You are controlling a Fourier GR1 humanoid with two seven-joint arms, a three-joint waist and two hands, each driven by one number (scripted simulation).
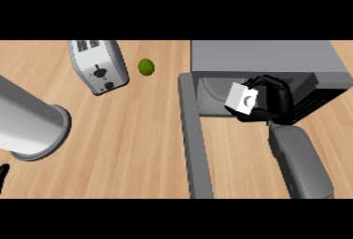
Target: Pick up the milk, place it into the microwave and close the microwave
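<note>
At two o'clock the right hand (pixel 277 100) clamps the milk (pixel 243 98) at the open microwave (pixel 265 56) mouth. Left hand (pixel 3 176), eight o'clock: state cannot be told.

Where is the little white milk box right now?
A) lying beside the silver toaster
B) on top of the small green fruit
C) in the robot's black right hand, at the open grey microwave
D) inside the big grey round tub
C: the black right hand curls round the white milk box at the front opening of the grey microwave, whose door stands open.
</note>
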